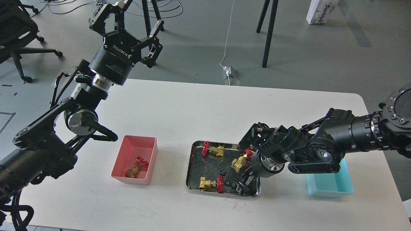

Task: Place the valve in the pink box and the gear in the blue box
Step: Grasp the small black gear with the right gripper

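Note:
The pink box (123, 153) sits left of centre with one brass valve (135, 168) inside. Three more valves lie in the steel tray (192, 173): one at the back (212, 150), one at the right (240, 161), one at the front (210, 183). Tiny black gears (227, 183) lie near the tray's front. My right gripper (242, 185) points down into the tray's front right corner among the gears; its fingers are dark and I cannot tell their state. The blue box (330, 186) stands at the right, partly hidden by my right arm. My left gripper (128, 17) is open and empty, raised beyond the table's far left edge.
The white table (192, 109) ends close behind the left gripper. On the floor beyond stand an office chair (16, 35), black stand legs (268, 35), cables and a power strip (229, 71).

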You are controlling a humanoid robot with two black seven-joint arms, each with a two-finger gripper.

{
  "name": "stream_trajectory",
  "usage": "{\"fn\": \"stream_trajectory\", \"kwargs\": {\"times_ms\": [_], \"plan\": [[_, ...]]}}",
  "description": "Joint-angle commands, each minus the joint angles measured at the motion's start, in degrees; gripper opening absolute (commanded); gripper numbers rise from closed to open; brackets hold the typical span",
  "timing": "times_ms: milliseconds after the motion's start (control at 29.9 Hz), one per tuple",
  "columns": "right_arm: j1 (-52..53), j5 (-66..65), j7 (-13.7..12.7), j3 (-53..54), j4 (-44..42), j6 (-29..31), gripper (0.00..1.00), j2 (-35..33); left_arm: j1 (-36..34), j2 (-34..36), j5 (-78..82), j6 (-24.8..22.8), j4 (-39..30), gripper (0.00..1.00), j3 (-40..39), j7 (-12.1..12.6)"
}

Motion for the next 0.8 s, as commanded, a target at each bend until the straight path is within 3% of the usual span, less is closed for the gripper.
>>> {"fn": "stream_trajectory", "kwargs": {"times_ms": [0, 301, 568, 768], "plan": [[-0.2, -0.1, 0.0, -0.1, 0.1, 0.0, 0.46, 0.0, 0.1, 0.0, 0.0, 0.0, 0.1, 0.80, 0.1, 0.0], [-0.7, -0.1, 0.0, -0.1, 0.2, 0.1, 0.43, 0.0, 0.9, -0.1, 0.0, 0.0, 0.2, 0.80, 0.1, 0.0], [-0.7, -0.1, 0.0, -0.1, 0.2, 0.1, 0.22, 0.0, 0.9, -0.1, 0.0, 0.0, 0.4, 0.80, 0.0, 0.0], [-0.6, 0.0, 0.1, -0.1, 0.3, 0.1, 0.17, -0.1, 0.9, -0.4, 0.0, 0.0, 0.5, 0.80, 0.0, 0.0]]}}
